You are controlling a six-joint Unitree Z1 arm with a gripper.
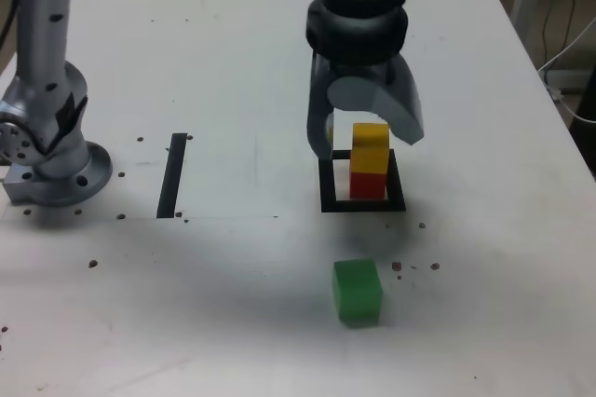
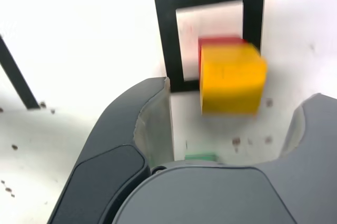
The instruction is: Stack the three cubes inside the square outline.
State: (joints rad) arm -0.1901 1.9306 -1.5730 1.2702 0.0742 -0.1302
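The gripper (image 1: 366,136) is hanging over the square outline (image 1: 328,203), pointing down, with its jaws standing well apart and gripping nothing. The yellow cube (image 1: 370,147) is sitting on top of the red cube (image 1: 368,184), and that pair is standing inside the outline, toward its side on the exterior view's right. In the exterior view one finger is showing just left of the yellow cube and the other is passing in front of its upper right corner. The wrist view is showing the yellow cube (image 2: 231,78) lying in the gap between the two fingers, clear of both, with a strip of the red cube (image 2: 220,40) peeking out beyond it and the outline (image 2: 167,45) framing them.

The green cube (image 1: 358,292) is lying alone on the table (image 1: 223,61), nearer the camera than the outline and apart from it. In the wrist view only a sliver of green (image 2: 200,156) is showing past the gripper body. A black strip (image 1: 173,173) is lying to the exterior view's left, near the arm's base (image 1: 51,169).
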